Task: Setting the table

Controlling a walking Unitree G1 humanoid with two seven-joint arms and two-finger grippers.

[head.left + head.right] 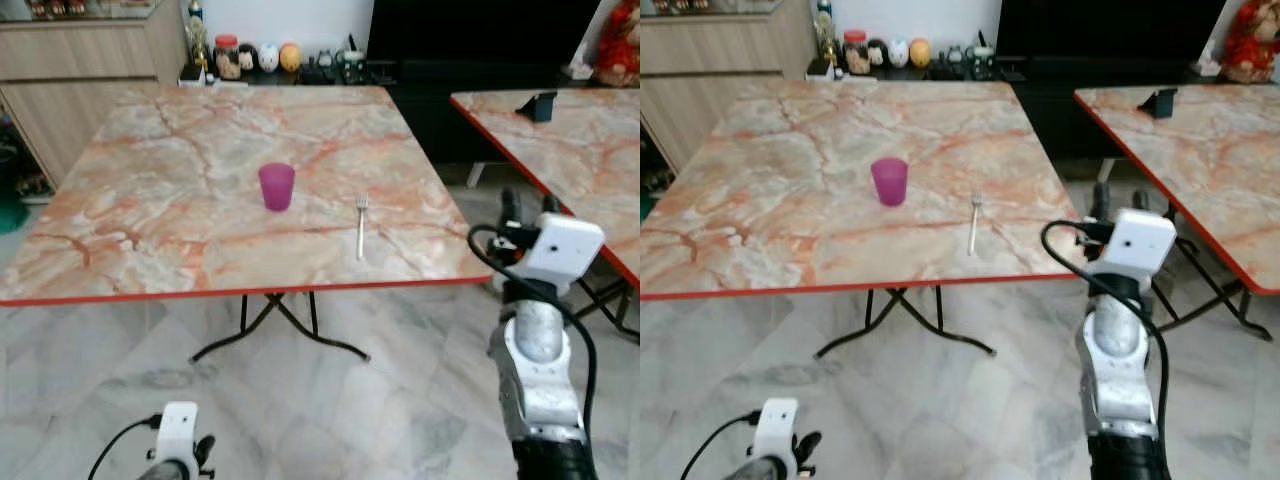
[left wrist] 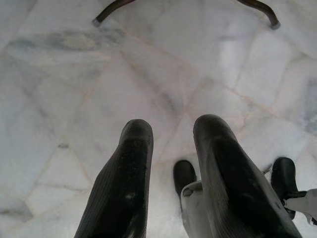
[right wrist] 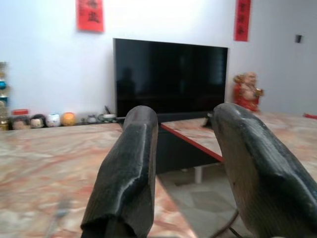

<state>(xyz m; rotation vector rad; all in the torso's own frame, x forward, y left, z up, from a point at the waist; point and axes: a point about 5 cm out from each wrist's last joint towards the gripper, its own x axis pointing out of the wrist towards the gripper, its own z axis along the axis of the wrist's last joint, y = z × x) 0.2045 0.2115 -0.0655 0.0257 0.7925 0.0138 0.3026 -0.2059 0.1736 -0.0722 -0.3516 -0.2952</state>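
A translucent purple plastic cup (image 1: 277, 186) is standing upright near the middle of the marble-patterned, red-edged square tabletop (image 1: 150, 200). A slim silver metal fork (image 1: 361, 226) is lying at the cup's four o'clock, apart from it. The right gripper (image 3: 185, 163) is being held beyond the tabletop's four o'clock corner, jaws parted and empty. The left gripper (image 2: 171, 168) is being hung over the grey marble floor (image 2: 74, 74), jaws parted, empty.

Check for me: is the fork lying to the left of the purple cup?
No, the fork lies on the table to the right of the cup.
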